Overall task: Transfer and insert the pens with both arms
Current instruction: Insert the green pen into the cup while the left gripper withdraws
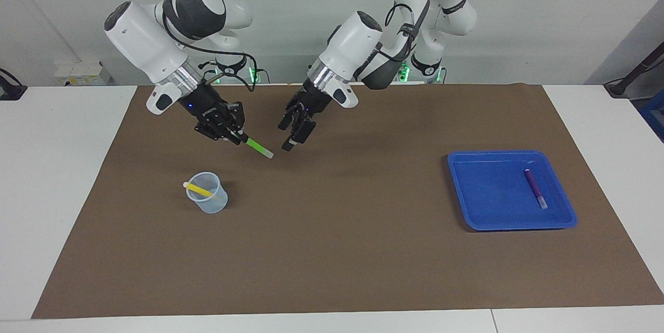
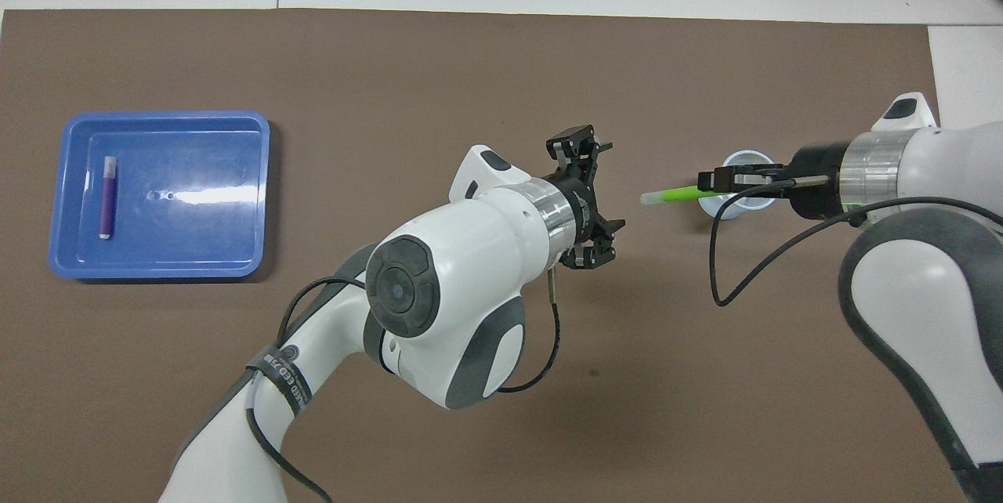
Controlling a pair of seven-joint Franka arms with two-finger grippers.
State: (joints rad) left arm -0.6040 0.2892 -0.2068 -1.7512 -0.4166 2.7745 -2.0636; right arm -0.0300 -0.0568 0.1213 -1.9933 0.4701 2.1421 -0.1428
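My right gripper (image 1: pixel 238 137) (image 2: pixel 711 180) is shut on one end of the green pen (image 1: pixel 259 147) (image 2: pixel 674 194), up in the air over the mat beside the cup. The pen's pale tip points toward my left gripper (image 1: pixel 287 135) (image 2: pixel 602 201), which stands open and holds nothing, a short gap from that tip. The yellow pen (image 1: pixel 198 189) leans inside the clear plastic cup (image 1: pixel 209 203) (image 2: pixel 743 208), which the right gripper partly covers in the overhead view. The purple pen (image 1: pixel 535 188) (image 2: pixel 106 197) lies in the blue tray (image 1: pixel 487 193) (image 2: pixel 196 237).
A brown mat (image 1: pixel 337 250) covers most of the white table. The cup stands toward the right arm's end and the tray toward the left arm's end. Black cables hang from both wrists.
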